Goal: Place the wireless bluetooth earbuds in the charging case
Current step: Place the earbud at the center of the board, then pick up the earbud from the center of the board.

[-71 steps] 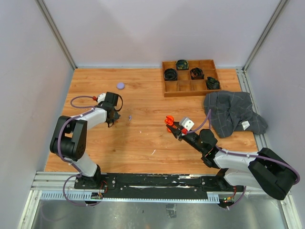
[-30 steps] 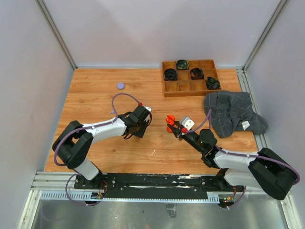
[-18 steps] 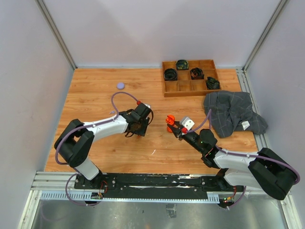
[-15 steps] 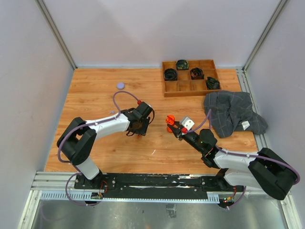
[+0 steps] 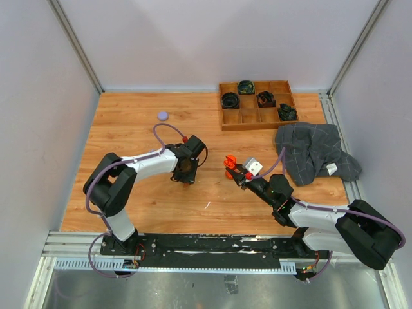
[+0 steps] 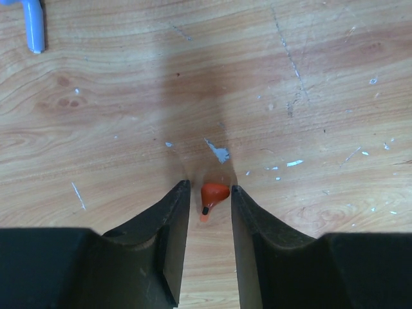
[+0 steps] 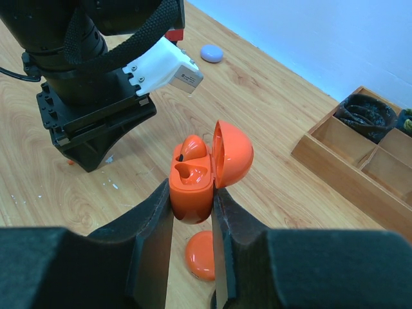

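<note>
An orange-red earbud lies on the wood between the fingertips of my left gripper. It touches the right finger, and a thin gap shows at the left one. My right gripper is shut on the orange charging case and holds it above the table with its lid open. One orange earbud sits in the far socket; the near socket is empty. From above, the left gripper points down just left of the held case. A pale lilac earbud lies further off.
An orange rounded piece lies on the table under the held case. A lilac round case sits at the back left. The wooden tray of dark items is at the back right, with a grey cloth beside it. White slivers dot the wood.
My left arm has swung from the table's left to a spot beside the case, then its gripper edged slightly left and settled over the orange earbud. The right arm and case have not moved.
</note>
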`<state>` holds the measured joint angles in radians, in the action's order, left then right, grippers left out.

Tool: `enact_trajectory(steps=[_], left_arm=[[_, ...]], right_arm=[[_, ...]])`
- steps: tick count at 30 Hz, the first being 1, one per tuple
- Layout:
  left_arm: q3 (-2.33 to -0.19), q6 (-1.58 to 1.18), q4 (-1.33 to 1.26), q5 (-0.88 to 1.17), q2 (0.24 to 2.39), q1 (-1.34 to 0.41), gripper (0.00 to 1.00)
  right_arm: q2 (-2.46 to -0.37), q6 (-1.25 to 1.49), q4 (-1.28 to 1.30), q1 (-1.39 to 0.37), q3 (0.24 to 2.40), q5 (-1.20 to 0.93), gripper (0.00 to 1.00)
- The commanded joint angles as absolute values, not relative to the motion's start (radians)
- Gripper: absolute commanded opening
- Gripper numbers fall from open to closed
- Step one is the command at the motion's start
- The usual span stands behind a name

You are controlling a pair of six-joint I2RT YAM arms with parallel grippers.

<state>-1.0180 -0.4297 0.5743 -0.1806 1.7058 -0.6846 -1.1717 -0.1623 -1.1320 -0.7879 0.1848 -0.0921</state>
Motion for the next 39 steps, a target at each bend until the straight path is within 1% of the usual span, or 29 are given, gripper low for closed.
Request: enact_trajectory(steps=[1, 9, 16, 19, 23, 29, 39], left_arm=[[-1.053, -0.442, 0.588, -0.150, 1.733, -0.683, 0.36], [-1.066, -0.453, 0.629, -0.145, 1.748, -0.683, 0.28], [-1.049, -0.450, 0.647, -0.115, 1.743, -0.683, 0.27], [-1.052, -0.445, 0.647, -0.104, 1.742, -0.683, 0.21], [-1.052, -0.449, 0.646, -0.103, 1.721, -0.683, 0.18], [-1.048, -0.452, 0.620, -0.117, 1.632, -0.683, 0.11], [-1.035, -0.431, 0.498, -0.124, 1.410, -0.716, 0.09]], right_arm=[[-1.157, -0.169, -1.149, -0.811, 0.183, -0.083, 0.01], [-1.155, -0.167, -1.146, -0.810, 0.183, -0.081, 0.01], [-1.150, -0.169, -1.137, -0.810, 0.183, -0.081, 0.01], [-1.155, -0.169, -1.139, -0.809, 0.184, -0.082, 0.01], [-1.155, -0.166, -1.141, -0.810, 0.185, -0.086, 0.01], [-1.157, -0.160, -1.148, -0.810, 0.184, -0.091, 0.01], [-1.164, -0.148, -1.152, -0.810, 0.200, -0.112, 0.01]])
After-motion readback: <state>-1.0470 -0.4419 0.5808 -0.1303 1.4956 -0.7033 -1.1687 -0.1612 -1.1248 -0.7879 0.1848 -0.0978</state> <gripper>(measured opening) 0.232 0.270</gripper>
